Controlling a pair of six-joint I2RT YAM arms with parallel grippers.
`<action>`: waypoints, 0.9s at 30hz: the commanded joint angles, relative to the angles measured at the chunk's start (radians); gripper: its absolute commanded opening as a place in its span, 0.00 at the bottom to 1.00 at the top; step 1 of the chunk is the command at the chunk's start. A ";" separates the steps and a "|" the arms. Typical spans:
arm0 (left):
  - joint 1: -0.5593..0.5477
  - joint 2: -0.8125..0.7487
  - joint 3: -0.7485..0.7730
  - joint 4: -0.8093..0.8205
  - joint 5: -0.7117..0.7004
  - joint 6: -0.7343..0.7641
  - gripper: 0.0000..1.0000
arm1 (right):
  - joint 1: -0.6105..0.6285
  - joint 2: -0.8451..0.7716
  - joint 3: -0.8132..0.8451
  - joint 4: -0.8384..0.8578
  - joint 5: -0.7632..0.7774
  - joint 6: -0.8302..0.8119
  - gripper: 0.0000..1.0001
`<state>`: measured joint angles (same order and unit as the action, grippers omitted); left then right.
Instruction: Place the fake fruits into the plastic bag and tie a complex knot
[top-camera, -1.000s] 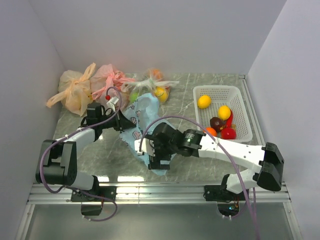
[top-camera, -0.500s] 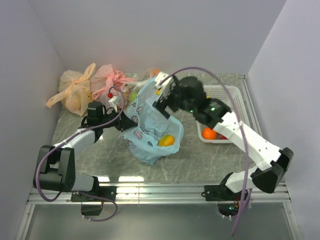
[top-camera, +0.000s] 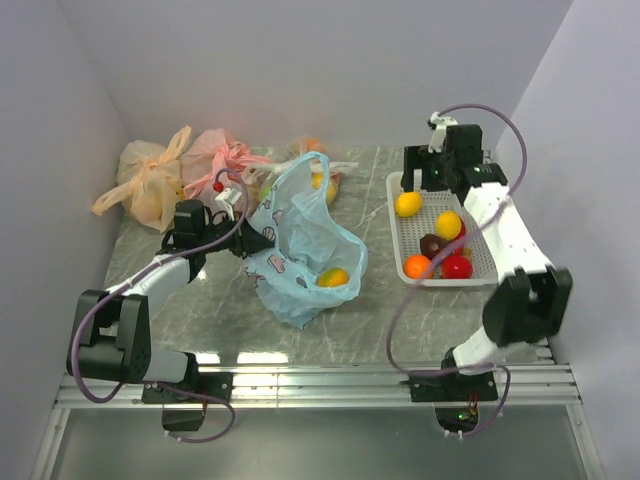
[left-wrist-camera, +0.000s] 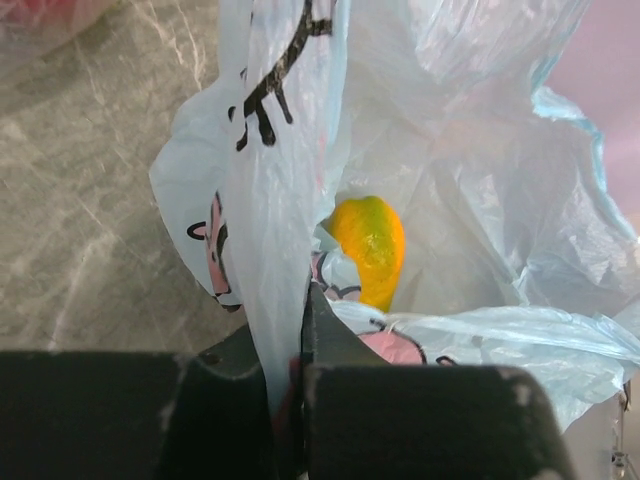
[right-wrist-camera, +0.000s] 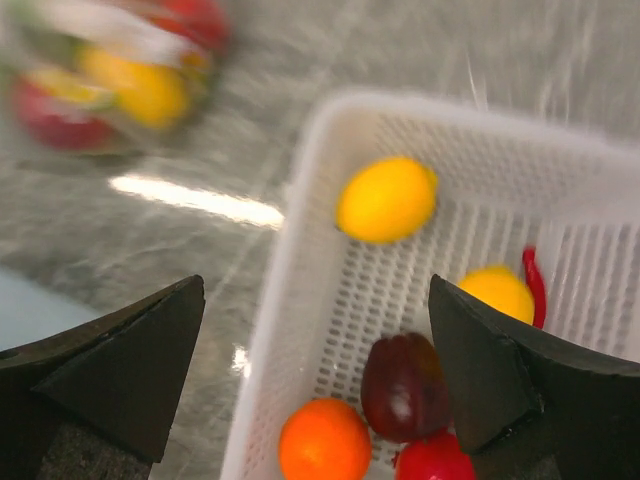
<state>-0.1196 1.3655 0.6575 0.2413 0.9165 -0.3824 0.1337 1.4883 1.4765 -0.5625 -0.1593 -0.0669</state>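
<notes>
The light blue plastic bag (top-camera: 305, 232) is seen standing open on the marble-patterned table (top-camera: 400, 320), left of the white basket (top-camera: 478, 182) and well apart from it. One edge of the bag is pinched between the closed fingers of the left gripper (top-camera: 252, 242); in the left wrist view a fold of the thin plastic is clamped in that gripper (left-wrist-camera: 297, 345). One handle loop is held upright, loose and open. A yellow-orange fruit (top-camera: 333, 277) is lodged low inside the bag, against its right wall, and is shown curved and partly greenish in the left wrist view (left-wrist-camera: 370, 240). The right gripper (top-camera: 417, 178) is held above the basket's far left corner, its fingers spread wide apart with nothing between them. Inside the basket a lemon (right-wrist-camera: 386, 199), a second yellow fruit (right-wrist-camera: 500, 292), a dark purple fruit (right-wrist-camera: 403, 385), an orange ball (right-wrist-camera: 325, 440) and a red fruit (right-wrist-camera: 435, 462) are visible. A tan bag (top-camera: 150, 182), a pink bag (top-camera: 215, 155) and a clear bag (top-camera: 318, 172) are grouped at the far side of the table.
</notes>
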 joint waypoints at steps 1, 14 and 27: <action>-0.002 0.009 0.053 0.029 -0.028 -0.021 0.11 | -0.092 0.131 0.048 -0.074 0.038 0.192 1.00; 0.000 0.047 0.074 0.000 -0.050 -0.018 0.06 | -0.100 0.431 0.077 0.082 0.021 0.398 1.00; -0.002 -0.002 0.014 0.036 -0.042 0.100 0.04 | -0.102 0.546 0.064 0.164 0.040 0.495 1.00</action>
<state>-0.1196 1.4113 0.6842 0.2436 0.8444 -0.3550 0.0273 2.0274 1.5074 -0.4538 -0.1371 0.3996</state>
